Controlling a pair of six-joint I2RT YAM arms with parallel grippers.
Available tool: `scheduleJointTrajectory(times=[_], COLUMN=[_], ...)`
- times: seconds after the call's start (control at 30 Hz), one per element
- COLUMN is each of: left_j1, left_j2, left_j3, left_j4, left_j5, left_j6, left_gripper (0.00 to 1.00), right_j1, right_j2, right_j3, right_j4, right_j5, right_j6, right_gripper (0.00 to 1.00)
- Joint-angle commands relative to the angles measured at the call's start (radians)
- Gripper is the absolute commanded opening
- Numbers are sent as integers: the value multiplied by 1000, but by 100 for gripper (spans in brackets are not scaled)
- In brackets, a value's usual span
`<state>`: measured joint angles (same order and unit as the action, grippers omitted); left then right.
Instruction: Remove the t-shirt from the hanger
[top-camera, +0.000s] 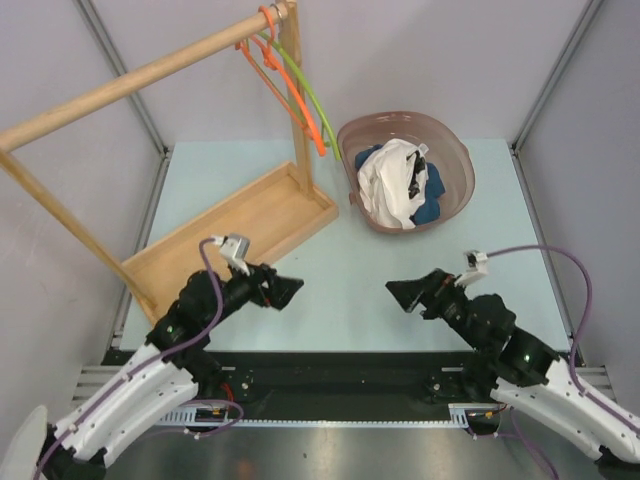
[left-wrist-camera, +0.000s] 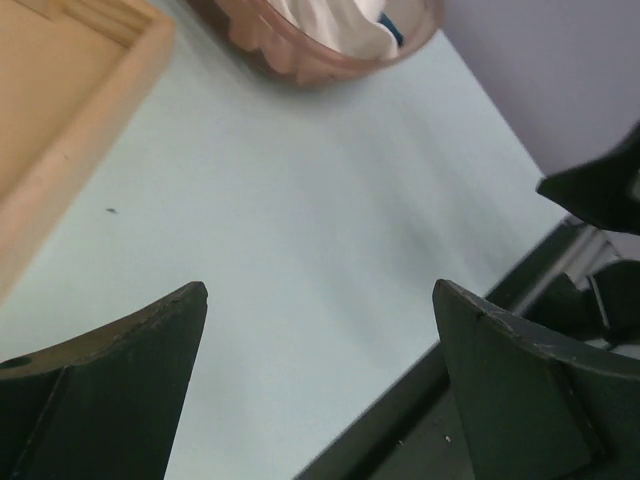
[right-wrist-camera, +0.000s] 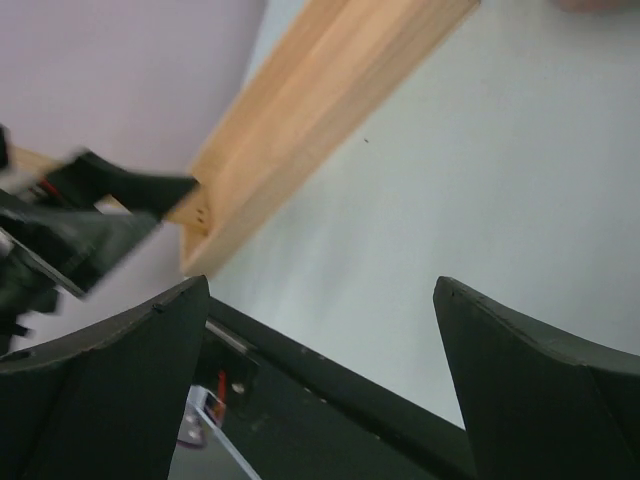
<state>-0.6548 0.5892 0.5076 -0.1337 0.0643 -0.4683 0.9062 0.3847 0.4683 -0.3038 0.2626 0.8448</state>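
The white t-shirt (top-camera: 390, 185) lies crumpled in the brown basket (top-camera: 455, 160) at about 1 o'clock on the table (top-camera: 400, 260), off the hangers. The heap runs roughly from 12 to 6 o'clock. It is too bunched to tell which way the neck points. A blue cloth (top-camera: 432, 192) lies against its 3 o'clock side.

An orange hanger (top-camera: 285, 85) and a green hanger (top-camera: 308, 95) hang bare from the far end of the wooden rail (top-camera: 140, 80) at about 12 o'clock. Their long sides slant from 11 down toward 5 o'clock, ending just beside the basket's rim. The rail stands over a shallow wooden tray (top-camera: 240, 225) at 10 o'clock.

The left gripper (top-camera: 292, 289) is raised at 7 o'clock, pointing toward 3, its fingers spread wide with only table between them. The right gripper (top-camera: 397, 293) sits at 5 o'clock, pointing toward 9, its fingers likewise wide apart and holding nothing. The two tips face each other, apart, both well short of the basket.
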Motion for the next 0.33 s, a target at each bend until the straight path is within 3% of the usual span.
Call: scheduleJointTrajectory(times=[0.0,0.07,0.2,0.3], left_j1=[-8,-8,-12,-12], left_j2=[-259,-414,-703,-671], left_j3=[-164,-221,-329,-339], left_j4=[62,8,-37,-49], left_j5=[170,186,221,250], left_j6=[-167,-199,-291,-372], left_gripper=[100,100,100,100], right_j1=[0,0,2,3], right_j2=[-248,-352,-272,-218], right_j3=[-185,-239,-313,-410], right_j4=[-47,-43,107,405], right_j5=[90,83,1,-123], right_j6=[158,207,200,232], right_gripper=[100,100,100,100])
